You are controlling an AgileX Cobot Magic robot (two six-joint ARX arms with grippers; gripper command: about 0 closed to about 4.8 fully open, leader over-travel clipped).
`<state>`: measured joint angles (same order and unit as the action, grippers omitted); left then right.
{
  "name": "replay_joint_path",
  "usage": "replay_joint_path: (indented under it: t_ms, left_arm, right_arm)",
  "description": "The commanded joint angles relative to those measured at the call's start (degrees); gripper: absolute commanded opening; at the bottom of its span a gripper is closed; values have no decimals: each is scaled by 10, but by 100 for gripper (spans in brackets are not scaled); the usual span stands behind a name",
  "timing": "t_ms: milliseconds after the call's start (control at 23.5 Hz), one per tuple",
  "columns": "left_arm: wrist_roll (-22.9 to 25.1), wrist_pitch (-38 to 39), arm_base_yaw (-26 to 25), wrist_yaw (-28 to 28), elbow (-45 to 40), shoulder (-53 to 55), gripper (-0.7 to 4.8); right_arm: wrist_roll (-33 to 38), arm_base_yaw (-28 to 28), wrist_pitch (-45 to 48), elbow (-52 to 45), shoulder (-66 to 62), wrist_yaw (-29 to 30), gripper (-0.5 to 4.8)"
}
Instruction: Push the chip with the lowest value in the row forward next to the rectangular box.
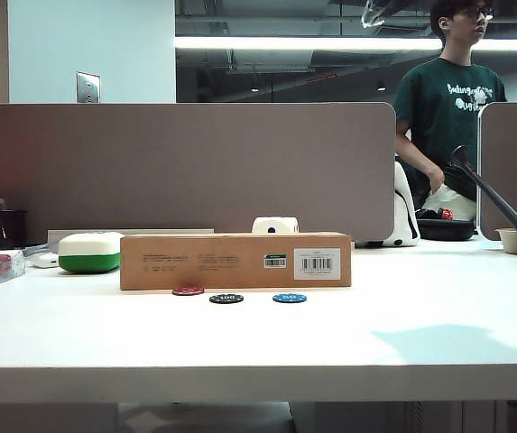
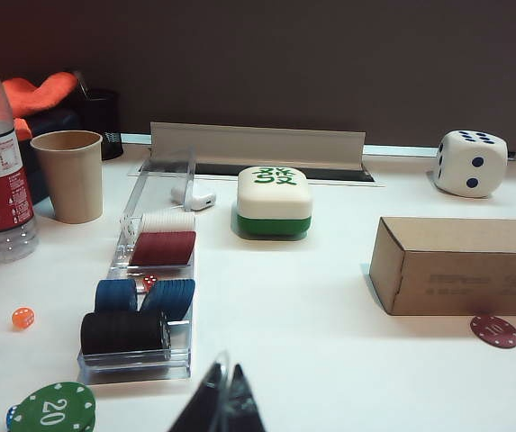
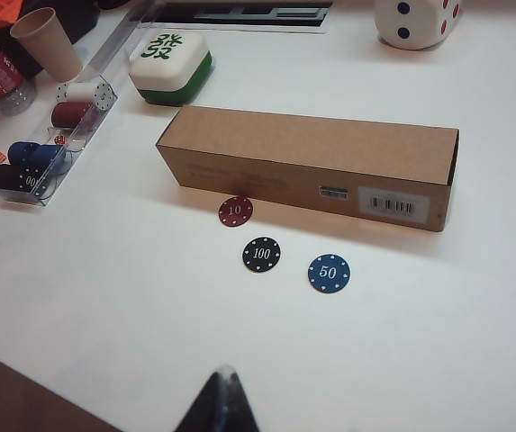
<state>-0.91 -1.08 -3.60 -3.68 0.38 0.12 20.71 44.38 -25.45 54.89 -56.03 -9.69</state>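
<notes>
Table (image 1: 420, 334): white; all items are borne on it.
Box (image 3: 312, 155): long brown carton, laid lengthwise across the table; its labelled long face is turned to the chips, so it serves as the mark the chip is to be brought beside.
Case (image 3: 169, 65): white and green, set behind the box's end; not part of the task.
Die (image 2: 470, 162): large, white, set beyond the box.
Rack (image 2: 145, 279): clear tray of stacked spare chips, kept well apart at the side.
Row: black 100 (image 3: 261, 254) and blue 50 (image 3: 329, 273) are lined up near the box but apart from it.
Chip (image 3: 235, 211): red, marked 10, lowest value; seen ahead of the other two, just beside or touching the box's foot; the push is judged done or all but done.
Left gripper (image 2: 221, 405): held low above the table near the rack; tips pressed together.
Right gripper (image 3: 221, 396): held back above the table, well clear of the chips; tips appear closed to a point; nothing pinched.
</notes>
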Motion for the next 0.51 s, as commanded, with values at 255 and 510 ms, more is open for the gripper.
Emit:
replay_joint_path:
  t_ms: [255,510]
  left_arm:
    - [2,-7,2,0,0,0,-5]
    - [2,-3,3,0,0,0,-5]
  right_arm:
    - [-15,47,9,-24,35,-122,-5]
    - [-10,71,51,-79,79,-163,-5]
